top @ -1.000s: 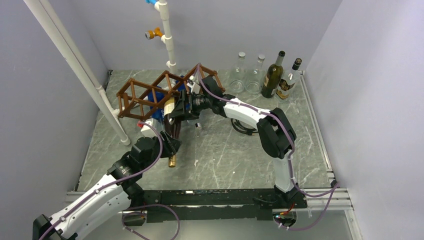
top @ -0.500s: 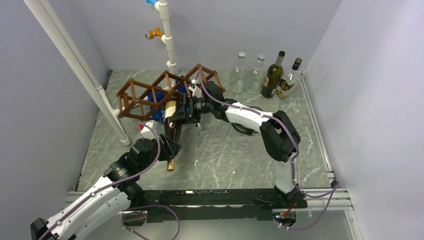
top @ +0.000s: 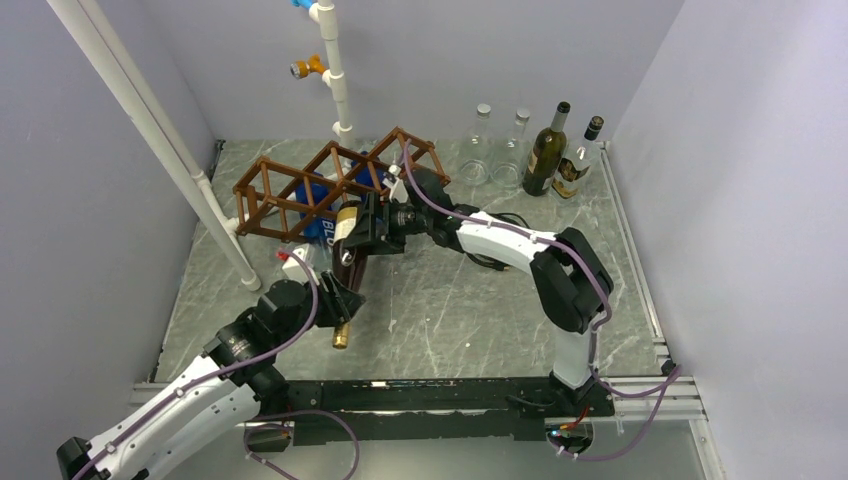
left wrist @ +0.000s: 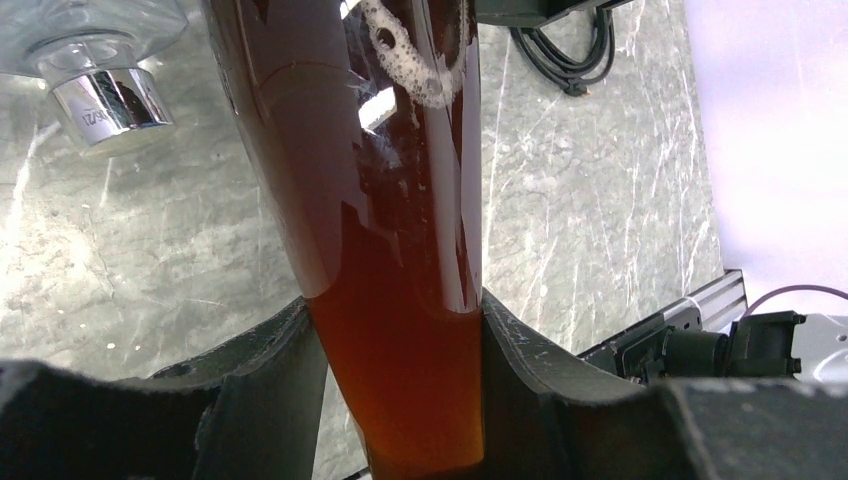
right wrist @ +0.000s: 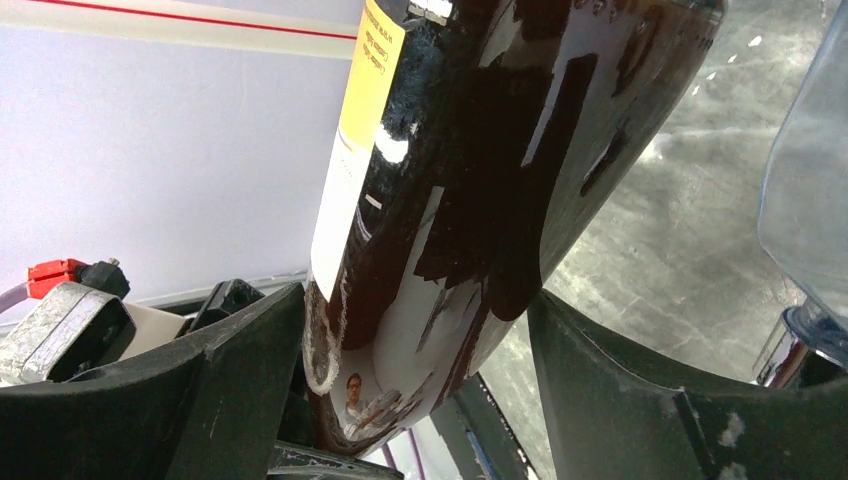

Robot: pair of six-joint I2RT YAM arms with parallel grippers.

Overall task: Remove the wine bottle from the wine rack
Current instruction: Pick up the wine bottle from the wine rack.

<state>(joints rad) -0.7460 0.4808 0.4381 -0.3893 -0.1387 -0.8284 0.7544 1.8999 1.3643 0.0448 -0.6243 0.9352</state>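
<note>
A white pipe [top: 170, 140] leans across the 10 o'clock corner of the table [top: 480, 310]; beside it, toward 11 o'clock, stands the brown wine rack [top: 285, 185]. The left gripper [top: 338, 302] is closed on the neck of the wine bottle [top: 349, 262]; in the left wrist view both fingers [left wrist: 270, 360] press the amber glass. The bottle is tilted, its gold cap [top: 342, 338] pointing to 6 o'clock and its bottom end at the near edge of the rack; whether it sits inside a cell I cannot tell. The right gripper [top: 362, 225] is clamped around the wide body of the same bottle, from the 3 o'clock side; its fingers [right wrist: 230, 360] touch the dark glass. At 1 o'clock stand three clear bottles [top: 480, 150] and one dark bottle [top: 547, 150], upright, well apart from the rack.
</note>
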